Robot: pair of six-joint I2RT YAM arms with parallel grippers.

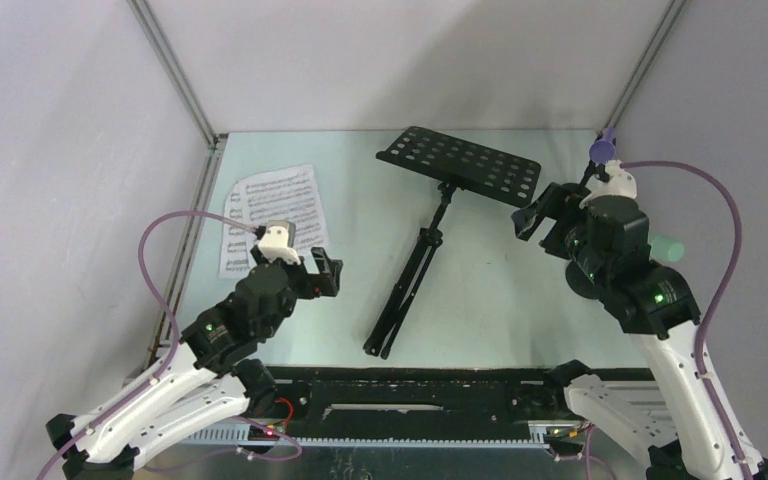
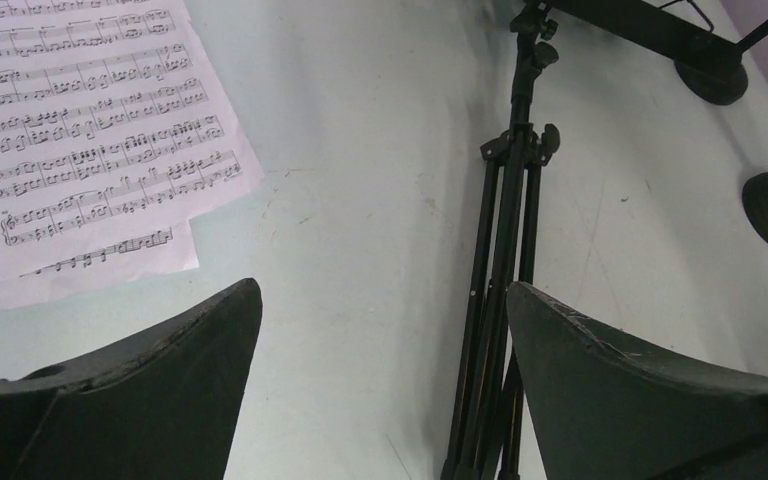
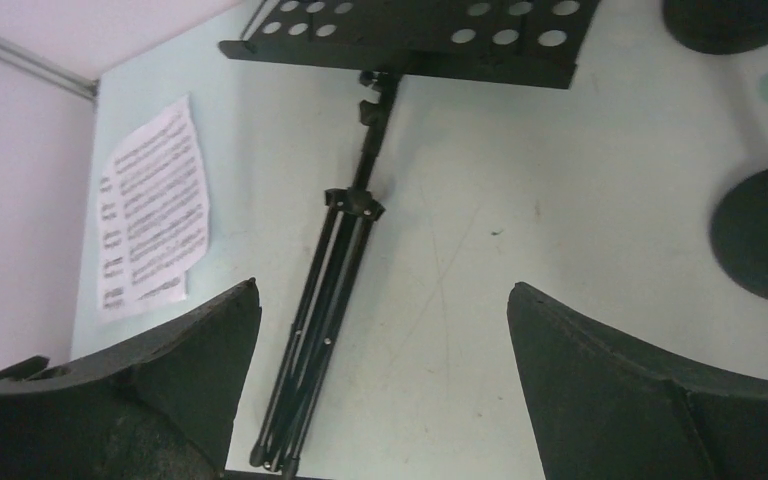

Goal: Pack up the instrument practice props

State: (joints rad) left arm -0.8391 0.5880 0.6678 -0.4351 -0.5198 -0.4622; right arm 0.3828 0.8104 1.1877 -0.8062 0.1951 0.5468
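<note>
Left gripper [image 2: 380, 300] hovers over the table [image 1: 360, 200], jaws spread and empty; sheet-music pages [image 2: 90, 140] lie ahead to its left, the folded music rack [image 2: 500, 250] beneath its right finger; right gripper [image 3: 380, 300] also gapes empty, the rack's perforated plate [image 3: 410, 50] ahead of it, one mic holder base [image 3: 765, 230] to its right, a second mic holder base [image 3: 730, 15] farther ahead.

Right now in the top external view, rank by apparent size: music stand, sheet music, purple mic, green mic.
1. music stand
2. sheet music
3-4. purple mic, green mic: both small and partly hidden by the right arm, so I can't rank them.
</note>
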